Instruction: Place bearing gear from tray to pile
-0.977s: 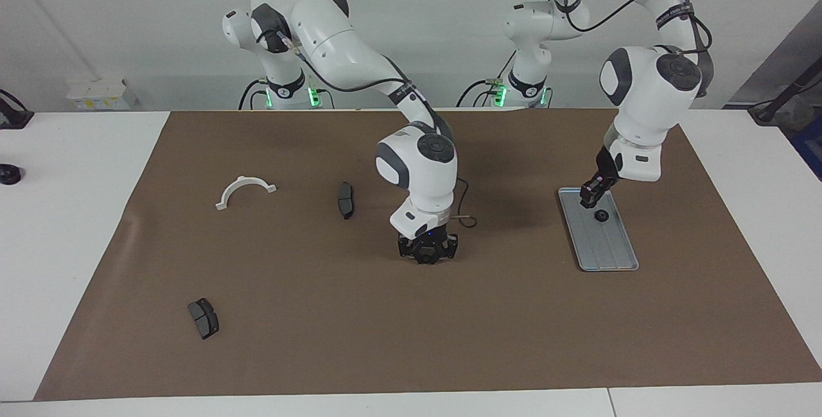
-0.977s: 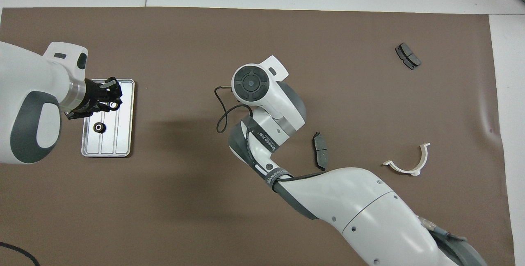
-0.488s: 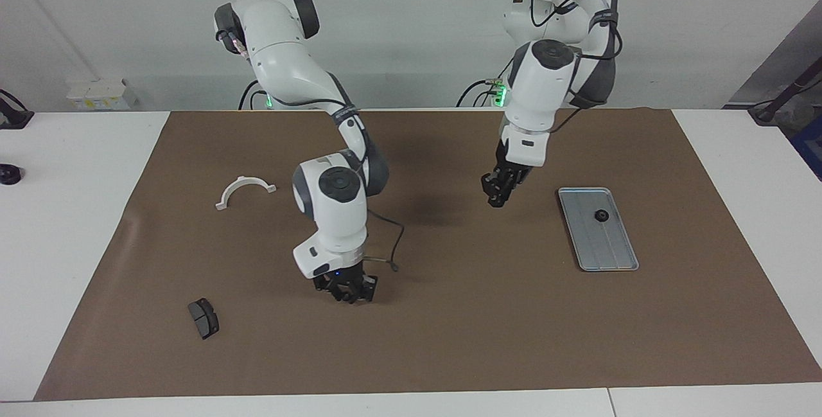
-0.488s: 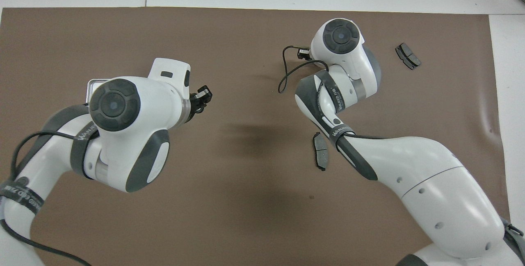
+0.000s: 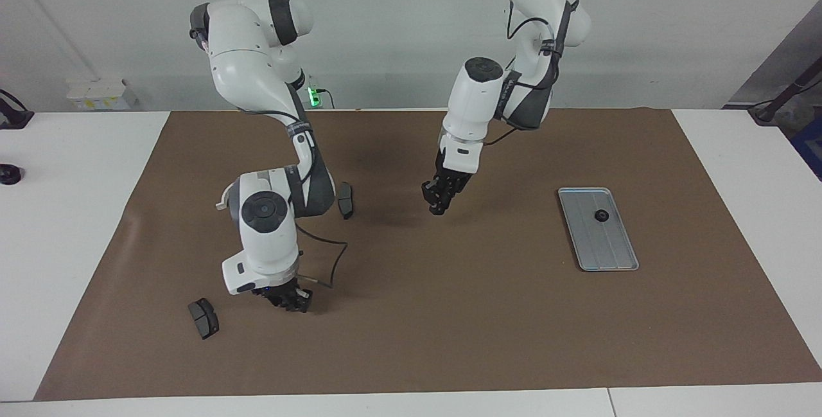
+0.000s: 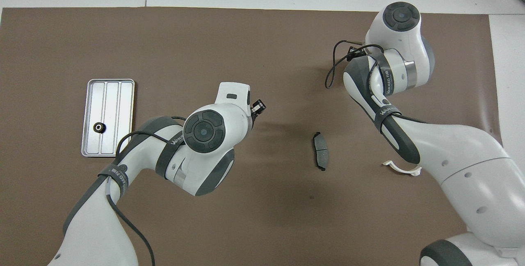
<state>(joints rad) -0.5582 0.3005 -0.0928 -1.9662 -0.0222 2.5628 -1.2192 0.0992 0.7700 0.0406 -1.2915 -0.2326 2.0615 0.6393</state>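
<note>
The flat silver metal tray (image 5: 598, 229) lay on the brown mat on the counter (image 5: 449, 314), toward the left arm's end. One small black round gear (image 5: 602, 215) sat in it. The left gripper (image 5: 438, 199) hung over the middle of the mat; its fingers could not be made out. The right gripper (image 5: 287, 298) was low beside a dark grey brake pad (image 5: 203, 318); its fingers could not be made out either.

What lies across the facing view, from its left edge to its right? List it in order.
Brake pad farther from the robots → right end effector, low over the mat → brake pad nearer to the robots → left end effector, raised over the mat → tray, with one gear on it.
</note>
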